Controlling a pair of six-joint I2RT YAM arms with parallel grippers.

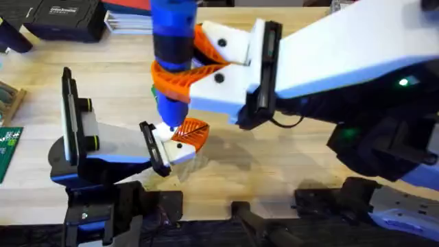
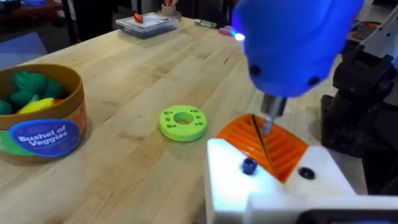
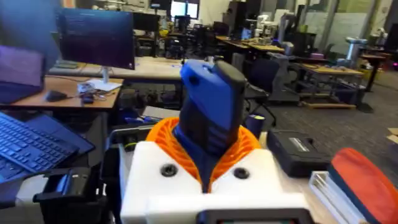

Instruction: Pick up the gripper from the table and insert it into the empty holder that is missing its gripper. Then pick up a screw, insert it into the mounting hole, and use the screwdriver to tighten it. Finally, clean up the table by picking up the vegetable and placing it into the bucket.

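A: How is the screwdriver (image 1: 173, 48) held?

B: It is clamped upright between the orange ribbed pads (image 1: 180, 80) of the right gripper (image 1: 185, 72), its long axis near vertical and its bit (image 2: 268, 122) pointed down.

A: And what lies beneath the bit?

B: The left gripper (image 1: 180, 137), whose white fingers and orange pad (image 2: 268, 144) are seen directly under the tip. The bit is set just above the pad, beside a dark screw head (image 2: 249, 165); actual contact cannot be judged. Whether the left fingers are parted cannot be told.

A: Which arm is nearer the work?

B: Both meet at it; the driving is judged to fall to the right.

A: The bucket (image 2: 42, 118)?

B: It is stood well apart, left of the green disc (image 2: 182, 122) in the left wrist view, already filled with toy vegetables.
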